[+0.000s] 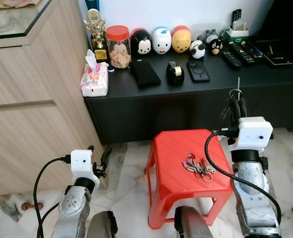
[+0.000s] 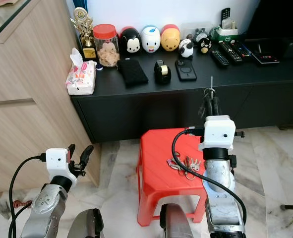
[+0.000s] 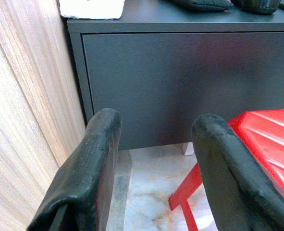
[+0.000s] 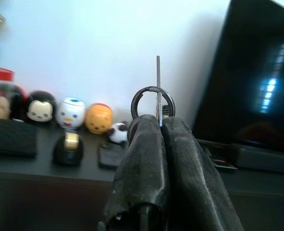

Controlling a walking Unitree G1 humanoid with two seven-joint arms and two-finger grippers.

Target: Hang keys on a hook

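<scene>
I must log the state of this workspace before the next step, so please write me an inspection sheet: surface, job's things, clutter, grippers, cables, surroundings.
Surface: red plastic stool on a marble floor, before a black cabinet.
Job's things: bunch of keys lies on the stool; a key ring with a thin metal piece is pinched in the right gripper; hook: nothing seen.
Clutter: on the cabinet top, tissue pack, trophy, red-lidded jar, character figures, black pouch, tape dispenser, phone, remotes.
Grippers: right gripper raised, jaws shut; left gripper low, jaws open, holding nothing.
Cables: black cable looping along the right arm.
Surroundings: wooden cupboard at left, dark screen at right.
</scene>
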